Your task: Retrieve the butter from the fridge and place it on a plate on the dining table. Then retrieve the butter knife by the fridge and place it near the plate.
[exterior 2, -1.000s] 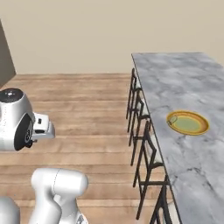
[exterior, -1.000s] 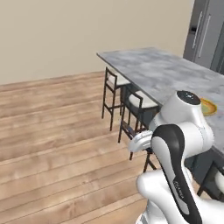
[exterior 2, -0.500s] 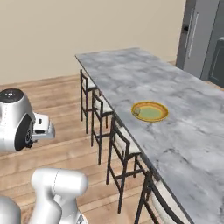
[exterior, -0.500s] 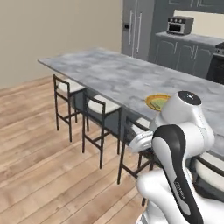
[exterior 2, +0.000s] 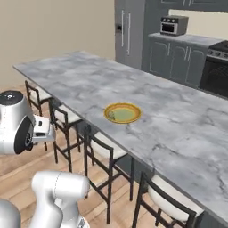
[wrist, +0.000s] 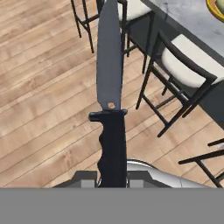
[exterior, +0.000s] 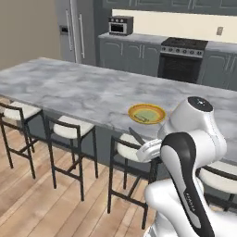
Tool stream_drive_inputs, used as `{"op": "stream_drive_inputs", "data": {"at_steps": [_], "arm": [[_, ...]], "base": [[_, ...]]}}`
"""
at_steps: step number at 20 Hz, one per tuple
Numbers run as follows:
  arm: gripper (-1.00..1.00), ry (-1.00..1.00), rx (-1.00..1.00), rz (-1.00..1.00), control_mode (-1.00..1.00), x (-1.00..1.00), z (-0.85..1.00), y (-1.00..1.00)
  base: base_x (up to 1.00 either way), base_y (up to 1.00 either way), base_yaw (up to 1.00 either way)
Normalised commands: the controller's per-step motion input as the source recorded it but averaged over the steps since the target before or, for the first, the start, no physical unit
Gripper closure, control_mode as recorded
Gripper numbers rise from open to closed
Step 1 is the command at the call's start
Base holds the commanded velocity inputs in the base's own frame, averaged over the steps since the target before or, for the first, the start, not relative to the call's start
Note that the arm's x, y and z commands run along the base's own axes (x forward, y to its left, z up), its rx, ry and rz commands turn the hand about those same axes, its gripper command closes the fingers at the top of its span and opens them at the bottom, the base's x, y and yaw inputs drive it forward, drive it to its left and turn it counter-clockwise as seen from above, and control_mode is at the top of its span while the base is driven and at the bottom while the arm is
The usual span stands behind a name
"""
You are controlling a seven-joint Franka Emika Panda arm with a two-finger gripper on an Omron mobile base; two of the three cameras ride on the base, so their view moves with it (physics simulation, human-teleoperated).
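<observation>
Butter on plate

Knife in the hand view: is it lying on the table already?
No, the butter knife is held by its dark handle in the gripper, with its blade out over the wooden floor.

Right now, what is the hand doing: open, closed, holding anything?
Hand: closed on the black handle of the slim dark grey-bladed butter knife.
</observation>
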Motion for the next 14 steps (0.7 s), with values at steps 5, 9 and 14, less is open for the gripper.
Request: {"op": "stream_drive_inputs", "data": {"at_steps": [5, 9, 14], "arm": [[1.0, 0.0, 0.0, 0.0, 1.0, 0.0, 0.0, 0.0], [1.0, 0.0, 0.0, 0.0, 1.0, 0.0, 0.0, 0.0], [1.0, 0.0, 0.0, 0.0, 1.0, 0.0, 0.0, 0.0]], "base": [[0.42, 0.66, -0.56], [0.58, 0.53, -0.53], [0.54, 0.33, -0.5]]}}
